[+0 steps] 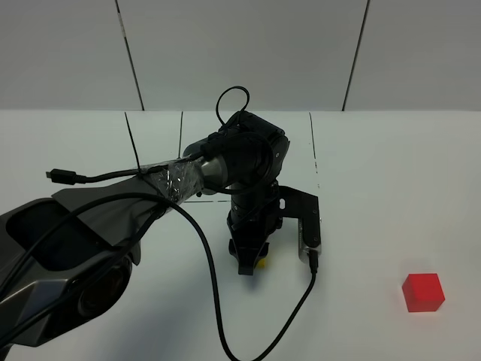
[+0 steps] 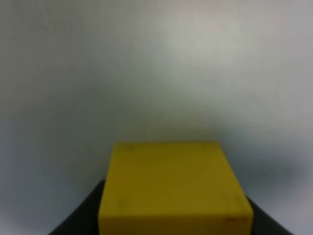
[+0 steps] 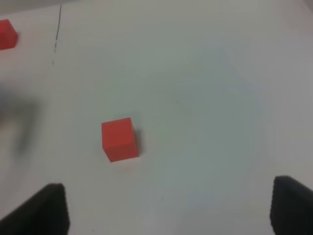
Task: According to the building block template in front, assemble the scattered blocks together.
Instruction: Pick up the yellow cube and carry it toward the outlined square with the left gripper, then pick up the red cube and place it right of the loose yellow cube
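While the left jaws are clamping the yellow cube (image 2: 171, 191) low at the desk (image 1: 376, 188), well left of the red cube (image 1: 423, 292), likely to bring it alongside, the right jaws are hanging apart, facing that red cube, apparently readying a grasp.

Exterior high view: the small matte yellow cube (image 1: 261, 263) shows only as a sliver beneath the black left gripper (image 1: 251, 266). Left wrist view: blurred throughout; the cube (image 2: 171, 186) is cut by the frame edge, and the fingers (image 2: 80, 219) show only as dark corners. Right wrist view: the right gripper (image 3: 168, 210) fingertips (image 3: 44, 210) and a red block (image 3: 6, 34) are cut by frame edges.
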You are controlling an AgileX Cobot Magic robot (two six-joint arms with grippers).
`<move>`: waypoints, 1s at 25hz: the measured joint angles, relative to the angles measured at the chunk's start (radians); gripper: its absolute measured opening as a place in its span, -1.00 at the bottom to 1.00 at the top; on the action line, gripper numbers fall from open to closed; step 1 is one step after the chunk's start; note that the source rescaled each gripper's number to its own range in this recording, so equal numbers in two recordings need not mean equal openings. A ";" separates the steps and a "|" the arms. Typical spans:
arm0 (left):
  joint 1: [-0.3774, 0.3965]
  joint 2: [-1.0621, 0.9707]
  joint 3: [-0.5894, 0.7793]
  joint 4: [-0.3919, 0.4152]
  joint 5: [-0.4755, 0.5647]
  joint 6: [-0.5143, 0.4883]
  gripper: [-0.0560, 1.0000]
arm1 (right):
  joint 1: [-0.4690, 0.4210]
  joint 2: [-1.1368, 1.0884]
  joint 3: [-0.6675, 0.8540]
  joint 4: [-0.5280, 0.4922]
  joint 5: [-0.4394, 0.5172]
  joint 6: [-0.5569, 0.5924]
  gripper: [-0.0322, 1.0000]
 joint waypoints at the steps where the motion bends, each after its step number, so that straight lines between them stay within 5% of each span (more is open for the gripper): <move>1: 0.000 0.001 0.000 0.000 0.000 0.000 -0.89 | 0.000 0.000 0.000 0.000 0.000 0.000 0.34; 14: 0.000 0.001 -0.001 0.000 0.000 0.001 -0.86 | 0.000 0.000 0.000 0.000 0.000 0.000 0.34; 17: 0.000 -0.003 -0.001 -0.002 0.000 -0.002 -0.47 | 0.000 0.000 0.000 0.000 0.000 0.000 0.34; 22: -0.001 -0.057 -0.001 -0.009 0.000 -0.020 0.65 | 0.000 0.000 0.000 0.000 0.000 0.000 0.34; 25: -0.001 -0.110 -0.001 -0.009 0.000 -0.076 0.94 | 0.000 0.000 0.000 0.000 0.000 0.000 0.34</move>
